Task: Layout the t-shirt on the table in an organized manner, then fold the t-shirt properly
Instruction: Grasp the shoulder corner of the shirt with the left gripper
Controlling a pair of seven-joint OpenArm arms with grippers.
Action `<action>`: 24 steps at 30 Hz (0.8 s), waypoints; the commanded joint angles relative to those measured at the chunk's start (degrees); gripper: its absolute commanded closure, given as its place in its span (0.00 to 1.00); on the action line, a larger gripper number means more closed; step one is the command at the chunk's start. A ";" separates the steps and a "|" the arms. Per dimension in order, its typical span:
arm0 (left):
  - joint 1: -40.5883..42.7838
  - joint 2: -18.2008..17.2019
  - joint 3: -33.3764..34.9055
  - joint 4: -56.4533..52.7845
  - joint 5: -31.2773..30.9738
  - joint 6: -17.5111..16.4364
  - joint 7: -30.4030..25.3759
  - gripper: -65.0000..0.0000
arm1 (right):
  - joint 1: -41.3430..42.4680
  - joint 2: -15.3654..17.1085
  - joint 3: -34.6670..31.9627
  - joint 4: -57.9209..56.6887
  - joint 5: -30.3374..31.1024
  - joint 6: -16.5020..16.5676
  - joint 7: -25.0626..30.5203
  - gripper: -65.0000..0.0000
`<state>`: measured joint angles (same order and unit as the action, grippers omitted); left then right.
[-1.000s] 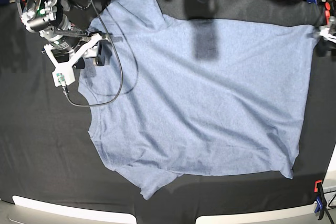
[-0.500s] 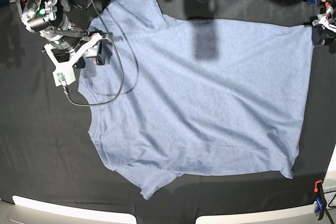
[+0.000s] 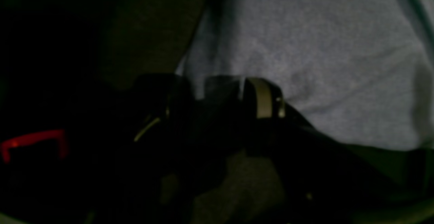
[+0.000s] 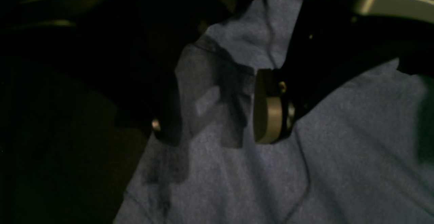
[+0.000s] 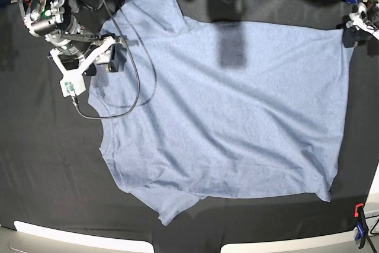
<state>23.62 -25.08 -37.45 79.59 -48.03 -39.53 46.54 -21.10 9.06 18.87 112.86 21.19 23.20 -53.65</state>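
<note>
Under right hand (image 4: 217, 115), part open: t-shirt (image 5: 237, 117) collar; left hand's (image 3: 217, 92) gap unclear.

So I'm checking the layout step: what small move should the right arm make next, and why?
Probably lower the right claw and close it on the shirt fabric below its open fingers, then tug outward. That sleeve and collar area looks rumpled, not flat on the table.
</note>
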 commanded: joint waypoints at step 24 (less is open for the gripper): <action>-1.07 0.48 -0.28 0.76 -1.16 -0.47 -3.69 1.00 | -11.13 -1.42 14.12 0.87 16.26 1.68 -8.09 0.50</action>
<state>22.68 -23.49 -37.43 79.59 -47.86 -39.51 43.72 -32.18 7.31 32.80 112.86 36.45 24.27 -62.76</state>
